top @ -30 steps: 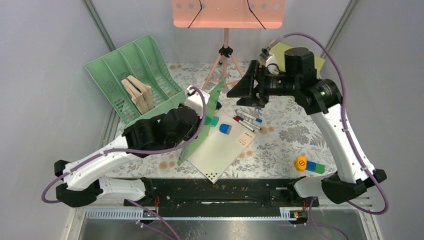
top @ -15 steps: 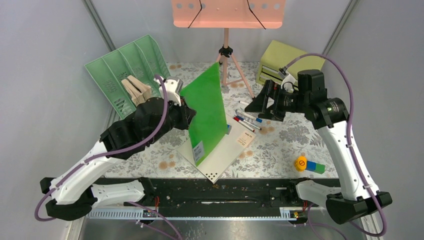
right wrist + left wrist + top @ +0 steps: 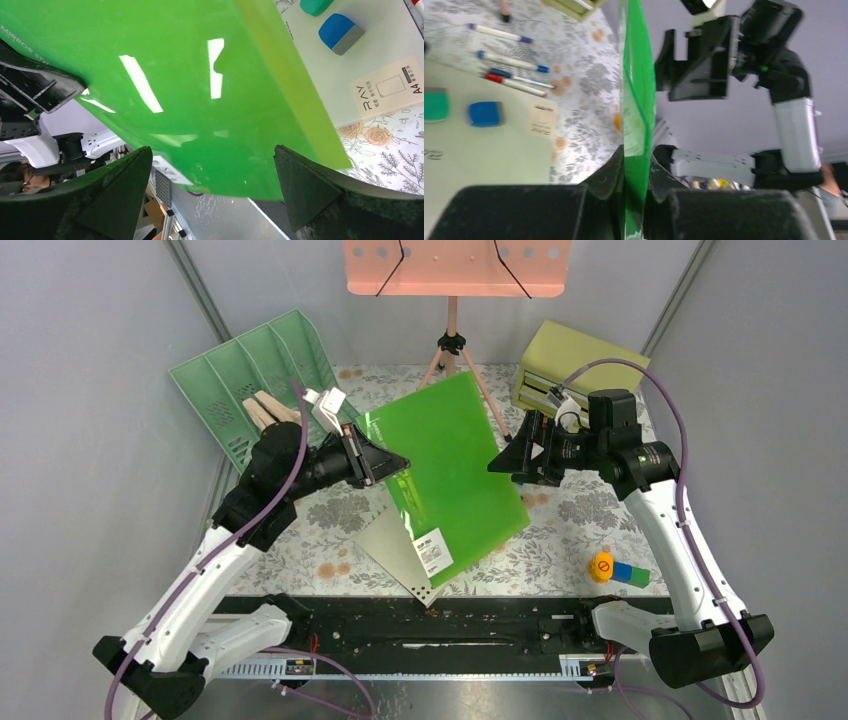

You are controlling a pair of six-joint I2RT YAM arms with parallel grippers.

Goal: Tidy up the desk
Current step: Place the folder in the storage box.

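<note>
My left gripper (image 3: 385,462) is shut on the left edge of a glossy green folder (image 3: 452,473) and holds it raised and tilted above the floral desk (image 3: 580,515). In the left wrist view the folder (image 3: 636,100) shows edge-on between my closed jaws. My right gripper (image 3: 503,461) is open, level with the folder's right edge, not gripping it. In the right wrist view the folder (image 3: 190,90) fills the space ahead of the wide-apart fingers (image 3: 115,185). A pale A4 pad (image 3: 395,550) lies under the folder, with a blue eraser (image 3: 340,32) and a teal eraser (image 3: 315,5) on it.
A green slotted file rack (image 3: 262,380) with wooden pieces stands back left. An olive drawer box (image 3: 575,355) sits back right, a pink stand's tripod (image 3: 455,350) at the back centre. Several markers (image 3: 509,70) lie on the desk. A yellow disc and coloured blocks (image 3: 615,570) sit front right.
My left gripper has lifted the green folder and swung it from edge-on to nearly flat. My right arm has drawn down and back toward the folder's right edge.
</note>
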